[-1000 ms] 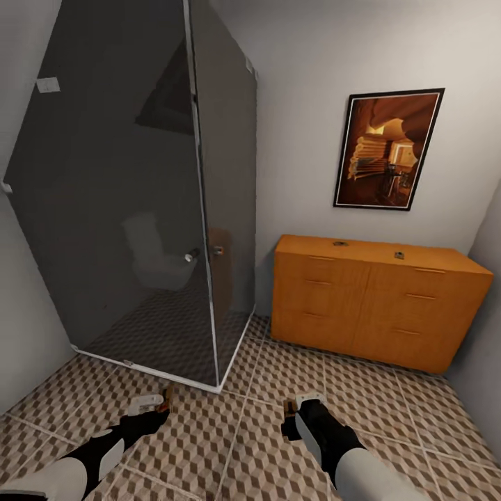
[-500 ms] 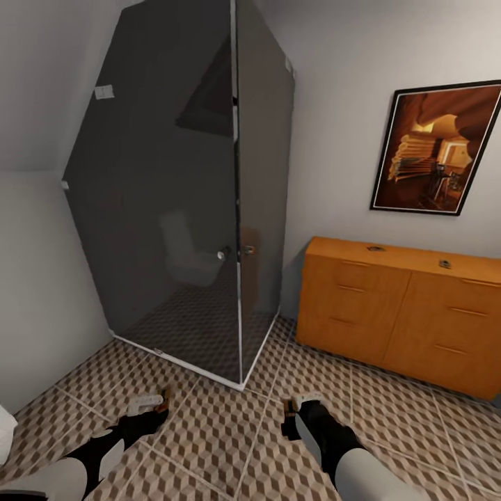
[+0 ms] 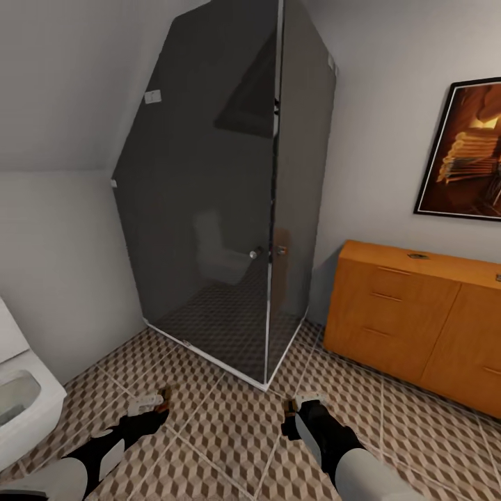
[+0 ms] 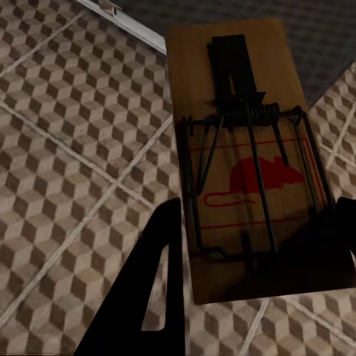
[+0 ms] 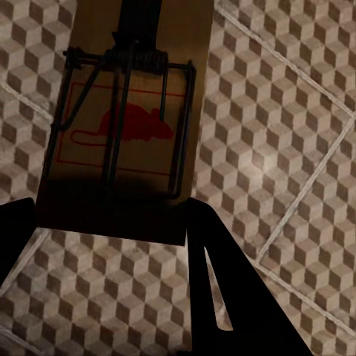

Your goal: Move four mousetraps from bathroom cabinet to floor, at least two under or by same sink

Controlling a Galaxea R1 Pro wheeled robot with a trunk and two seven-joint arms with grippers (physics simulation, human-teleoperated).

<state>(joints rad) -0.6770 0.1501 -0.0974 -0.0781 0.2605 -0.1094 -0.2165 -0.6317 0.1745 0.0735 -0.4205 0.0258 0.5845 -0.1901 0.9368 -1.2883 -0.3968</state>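
— Cube-patterned bathroom floor (image 3: 229, 424) underfoot, brown, beige and white, pale grout. Anything else around?

— Dark glass shower enclosure (image 3: 236, 209) at far centre, reflecting the tiles. Orange-brown cabinet (image 3: 410, 320) against the far right wall, drawers shut, framed picture (image 3: 466, 160) above it. White fixture (image 3: 21, 396) at the near left edge, cut off by the frame.

— And on the cabinet top?

— Two tiny dark items, one (image 3: 417, 256) mid-top, another (image 3: 498, 277) at the right edge. Too small to name.

— Left gripper?

— Left gripper (image 3: 156, 402) low at near left, above the tiles, pinching a mousetrap (image 4: 245, 156). Seen close from the wrist: wooden board, red mouse print, wire spring and bar, board end held between the two dark fingers (image 4: 152, 297).

— Right side?

— Same story. Right gripper (image 3: 309, 402) at near centre-right, clamped on a second mousetrap (image 5: 126, 119), red mouse print up, wire frame across it, its near end between the fingers (image 5: 222, 289).

— Touching the floor?

— Neither, as far as can be told; both traps held over the patterned tiles, well apart from the cabinet.
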